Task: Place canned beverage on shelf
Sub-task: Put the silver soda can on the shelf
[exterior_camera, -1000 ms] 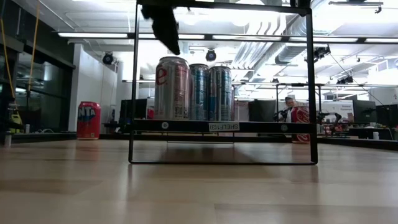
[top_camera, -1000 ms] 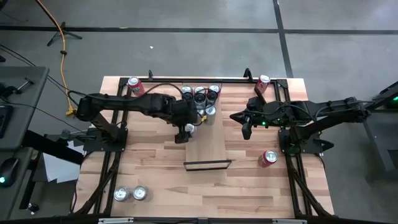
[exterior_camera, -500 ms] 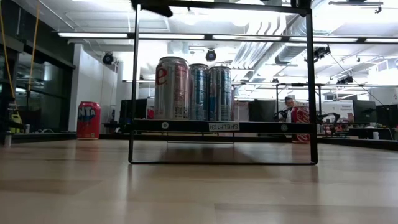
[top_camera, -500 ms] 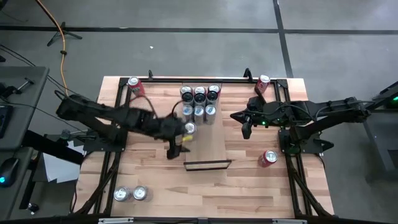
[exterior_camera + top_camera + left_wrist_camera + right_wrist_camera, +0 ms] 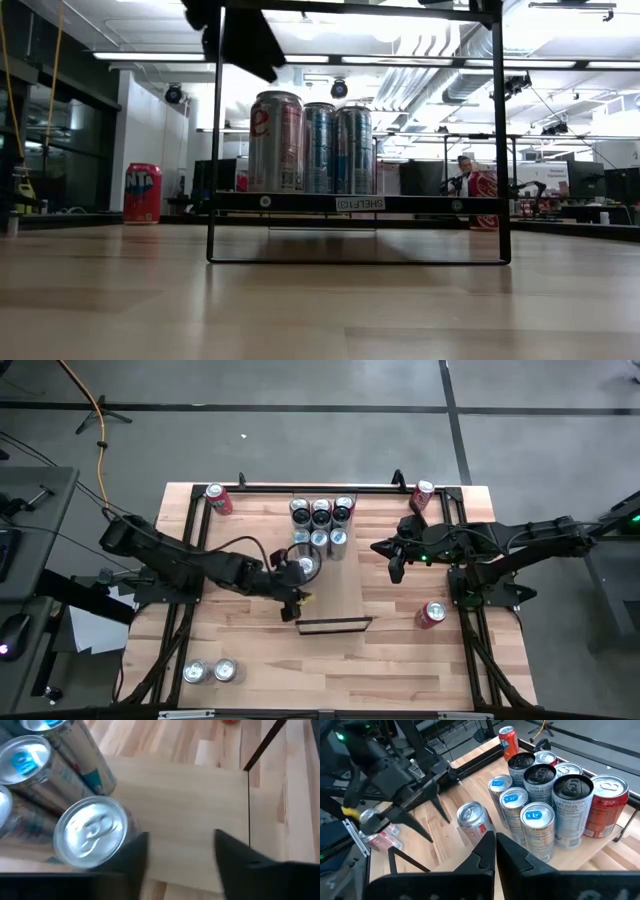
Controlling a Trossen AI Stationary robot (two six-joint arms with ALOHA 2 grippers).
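One can [image 5: 306, 567] released; left claw [image 5: 291, 608] withdrawn.

You have a counter [image 5: 400, 650] of striped butcher-block wood with a smooth, satin finish. On it, the shelf [image 5: 340, 595] is a paler, plain wooden board, matt, with thin black metal rails [image 5: 355, 262] at its short ends. The cans on the shelf [image 5: 538, 827] are glossy metal with bright silvery lids and printed sides; the lone can nearest the left end effector [image 5: 93, 836] shows a brushed aluminium top. The red cans on the counter beside the shelf [image 5: 432, 613] look shiny too. Both end effectors [image 5: 495, 851] are matt black.
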